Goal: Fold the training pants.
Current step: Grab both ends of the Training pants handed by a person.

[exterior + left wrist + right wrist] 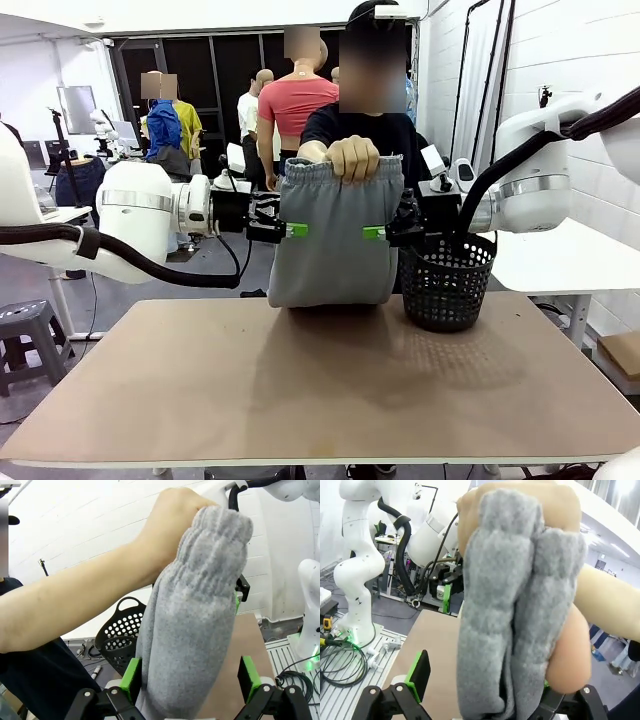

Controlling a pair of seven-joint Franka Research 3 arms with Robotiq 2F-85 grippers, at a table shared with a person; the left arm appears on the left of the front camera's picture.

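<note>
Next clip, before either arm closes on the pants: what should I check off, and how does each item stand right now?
1. Left gripper open, straddling the training pants: ok.
2. Right gripper open, straddling them: ok.
3. Person's hand holding the waistband up: ok.
4. Pads touching the fabric: cannot tell.
5. Black mesh basket apart from the pants: ok.

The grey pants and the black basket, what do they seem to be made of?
The training pants look like soft knit fleece, matte light grey: fuzzy nap, gathered elastic waistband. The basket is probably moulded black plastic: rigid walls with regular holes and a faint sheen.
</note>
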